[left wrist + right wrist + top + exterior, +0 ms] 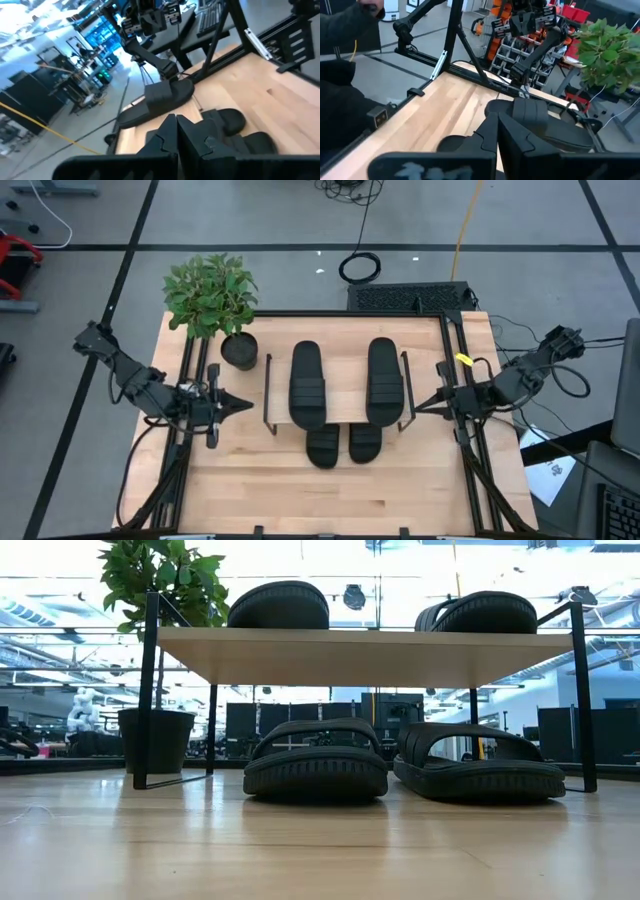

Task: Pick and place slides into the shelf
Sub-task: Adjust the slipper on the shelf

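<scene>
Tabletop [330, 500]: slides [308, 383] on/under shelf [335, 410], betw. both shut grippers [245, 404].

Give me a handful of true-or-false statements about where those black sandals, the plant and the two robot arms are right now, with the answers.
1. Two slides lie on the shelf's top board. True.
2. The other two slides sit on the table, partly under the shelf. True.
3. The left gripper holds a slide. False: it is shut on nothing, beside the shelf's left end.
4. The plant pot stands on the shelf. False: it stands on the table, left of the shelf.
5. The right gripper is shut and empty, at the shelf's right end. True.
6. All four slides are stacked in one pile. False: two on top, two below.
</scene>
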Robot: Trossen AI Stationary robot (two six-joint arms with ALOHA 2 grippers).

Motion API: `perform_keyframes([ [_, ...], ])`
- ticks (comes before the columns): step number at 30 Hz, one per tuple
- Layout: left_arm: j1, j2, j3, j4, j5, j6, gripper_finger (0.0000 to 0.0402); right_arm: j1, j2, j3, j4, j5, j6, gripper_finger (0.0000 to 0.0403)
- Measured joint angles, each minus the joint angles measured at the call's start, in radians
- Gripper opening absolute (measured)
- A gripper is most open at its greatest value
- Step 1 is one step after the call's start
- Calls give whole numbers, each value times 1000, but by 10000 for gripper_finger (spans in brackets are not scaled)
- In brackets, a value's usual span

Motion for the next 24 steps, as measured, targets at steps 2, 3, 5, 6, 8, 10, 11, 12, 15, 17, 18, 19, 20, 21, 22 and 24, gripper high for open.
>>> perform_keyframes([
  [2,-4,-1,0,5,-28,21,0,0,-33,0,-22,28,-25,0],
  [3,-3,-5,0,5,-39,25,0,0,-48,0,-31,47,-31,0],
  [5,10,-17,0,6,-48,8,0,-6,-71,-1,-48,86,-33,0],
  [6,25,-18,0,8,-53,-12,0,-12,-75,-2,-46,105,-30,0],
  [8,65,-16,0,-4,-76,-54,0,-23,-75,-4,-61,134,-30,0],
  [10,111,-8,0,-34,-88,-111,0,-35,-69,-5,-92,135,-21,0],
  [11,138,-4,0,-48,-87,-140,0,-40,-62,-7,-103,134,-19,0],
  [12,165,3,-1,-56,-85,-168,0,-48,-51,-12,-105,137,-19,0],
  [15,252,49,0,-76,-42,-215,0,-83,9,-27,-122,136,-27,0],
  [17,303,92,0,-64,20,-209,0,-118,60,-27,-115,136,-29,0],
  [18,329,113,-1,-58,57,-202,0,-138,82,-27,-115,135,-29,0],
  [19,352,132,-1,-51,94,-201,0,-159,104,-24,-116,136,-24,0],
  [20,374,149,3,-42,125,-203,0,-182,125,-19,-112,136,-15,0],
  [21,394,166,13,-42,156,-206,0,-204,144,-15,-109,136,-6,0],
  [22,410,183,19,-45,176,-210,0,-224,160,-14,-113,137,-2,0],
  [24,433,203,26,-53,220,-224,1,-257,179,-7,-128,138,11,0],
])
